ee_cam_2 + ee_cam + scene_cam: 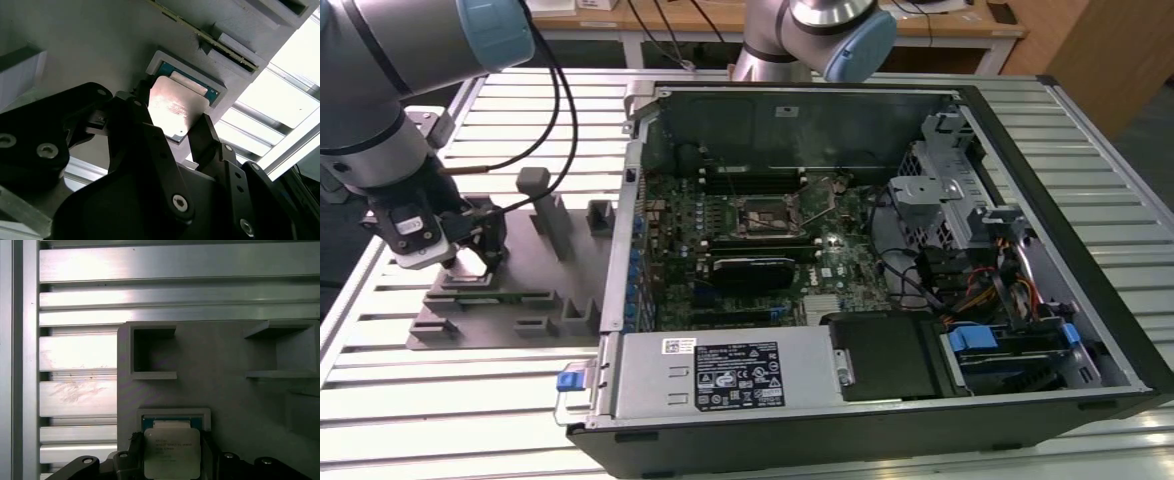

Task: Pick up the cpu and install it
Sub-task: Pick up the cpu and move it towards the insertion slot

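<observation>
- At the grey fixture [520, 300], which lay on the slatted bench [454, 400] to the exterior view's left of the open computer case [801, 120], the gripper [470, 262] was lowered onto the fixture's top face.
- Within a shallow square recess of the fixture, the cpu [175, 105] lay flat with its silvery metal top facing up and a blue-green rim showing along one side.
- Both wrist views showed the gripper set wide around the cpu, its black fingers [202, 127] standing beside two opposite edges of the metal top. Nothing showed that the cpu had left the recess.
- Well apart from the fixture, inside the case, the motherboard socket [765, 215] stood uncovered.
- Handling, as a judgement:
  - The cpu was likely light and stiff, so little grip force would be needed.
  - Its polished top was probably slippery, and its thin rim and underside fragile.
  - Hold was best taken on two opposite side edges of the metal top, square to the fixture's recess walls, so that the part stayed level.
</observation>
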You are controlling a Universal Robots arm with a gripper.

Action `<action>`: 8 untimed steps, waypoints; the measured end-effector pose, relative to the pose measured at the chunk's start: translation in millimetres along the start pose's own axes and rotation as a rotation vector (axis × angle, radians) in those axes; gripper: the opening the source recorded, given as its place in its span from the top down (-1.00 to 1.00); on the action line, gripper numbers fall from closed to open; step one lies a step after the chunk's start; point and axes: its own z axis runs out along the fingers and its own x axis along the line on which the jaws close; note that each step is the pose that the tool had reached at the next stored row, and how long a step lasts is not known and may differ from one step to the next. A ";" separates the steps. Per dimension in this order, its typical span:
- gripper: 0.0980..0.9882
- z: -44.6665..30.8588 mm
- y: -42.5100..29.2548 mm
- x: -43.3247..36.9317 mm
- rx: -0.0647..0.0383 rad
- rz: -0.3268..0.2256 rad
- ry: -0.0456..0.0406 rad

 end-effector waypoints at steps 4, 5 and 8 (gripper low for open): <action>-0.05 -1.1 0.0 0.0 0.000 0.000 0.0001; -0.05 -1.2 0.0 0.0 0.000 0.000 0.0001; -0.05 -0.5 0.0 0.1 0.000 0.000 0.0003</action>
